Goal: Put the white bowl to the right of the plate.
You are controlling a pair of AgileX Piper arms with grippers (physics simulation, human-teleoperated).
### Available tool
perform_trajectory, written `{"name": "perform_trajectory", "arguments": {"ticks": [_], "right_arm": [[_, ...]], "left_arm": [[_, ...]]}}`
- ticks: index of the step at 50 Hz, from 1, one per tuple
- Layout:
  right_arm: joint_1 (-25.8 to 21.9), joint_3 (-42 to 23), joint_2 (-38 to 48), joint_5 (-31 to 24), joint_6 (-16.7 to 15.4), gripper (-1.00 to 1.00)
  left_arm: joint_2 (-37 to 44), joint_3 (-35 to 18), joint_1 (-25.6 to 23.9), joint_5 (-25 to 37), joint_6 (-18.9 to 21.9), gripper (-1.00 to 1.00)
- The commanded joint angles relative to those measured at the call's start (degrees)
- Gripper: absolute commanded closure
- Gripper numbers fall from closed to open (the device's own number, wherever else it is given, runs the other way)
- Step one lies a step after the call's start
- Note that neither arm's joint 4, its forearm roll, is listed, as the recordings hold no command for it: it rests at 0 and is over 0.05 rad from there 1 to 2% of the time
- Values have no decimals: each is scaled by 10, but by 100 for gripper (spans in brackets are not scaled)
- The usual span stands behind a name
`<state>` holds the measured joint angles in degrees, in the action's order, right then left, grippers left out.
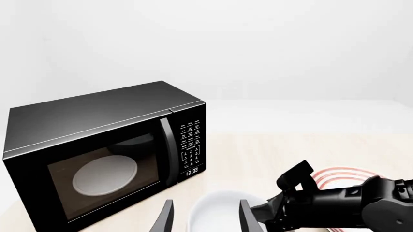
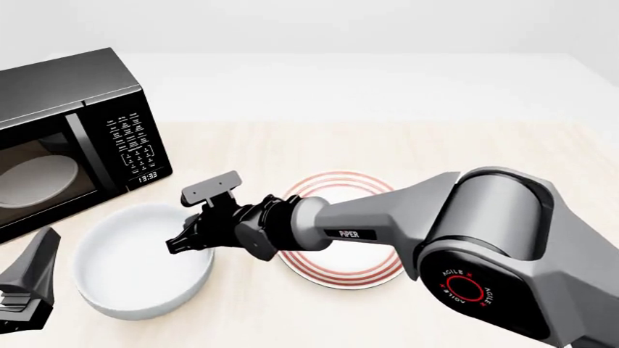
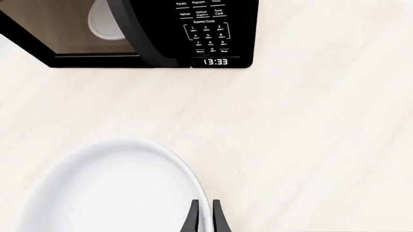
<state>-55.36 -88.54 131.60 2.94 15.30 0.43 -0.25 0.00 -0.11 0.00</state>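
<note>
The white bowl [image 2: 135,264] stands on the table at the front left, just left of the plate [image 2: 341,274], a flat white plate with red rings partly under my right arm. My right gripper [image 2: 185,243] is at the bowl's right rim. In the right wrist view its gripper [image 3: 204,218] is shut on the bowl's [image 3: 110,193] thin rim. My left gripper [image 2: 29,286] is open and empty at the front left, beside the bowl. In the left wrist view the gripper [image 1: 205,217] frames the bowl [image 1: 216,208], with the plate [image 1: 342,173] behind the right arm.
A black microwave [image 2: 68,138] stands at the back left with its door shut and a pale oval dish [image 2: 34,177] behind the glass. It also shows in the left wrist view [image 1: 103,121] and the right wrist view [image 3: 213,29]. The light wooden table [image 2: 464,152] stretches right of the plate.
</note>
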Motion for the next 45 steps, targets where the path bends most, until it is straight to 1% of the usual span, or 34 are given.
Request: {"name": "perform_trajectory", "arguments": {"ticks": [1,5,13,17,18,20,28,32,34,39,41,43,45], "right_arm": [[-2,4,3,2,-3,100],[1,10,-10,1,-9,100],[14,42,-67,-2,-25,100],[18,63,-99,-2,-37,100],[21,74,-119,-5,-45,100],[26,83,-134,-6,-53,100],[43,112,-177,-7,-70,100],[64,134,-195,3,-70,100],[74,140,-205,1,-76,100],[103,164,-232,2,-77,100],[118,175,-238,6,-75,100],[122,183,-248,4,-69,100],[146,193,-255,6,-71,100]], "left_arm": [[0,0,0,0,0,-100],[0,0,0,0,0,-100],[0,0,0,0,0,-100],[0,0,0,0,0,-100],[0,0,0,0,0,-100],[0,0,0,0,0,-100],[0,0,0,0,0,-100],[0,0,0,0,0,-100],[0,0,0,0,0,-100],[0,0,0,0,0,-100],[0,0,0,0,0,-100],[0,0,0,0,0,-100],[0,0,0,0,0,-100]]}}
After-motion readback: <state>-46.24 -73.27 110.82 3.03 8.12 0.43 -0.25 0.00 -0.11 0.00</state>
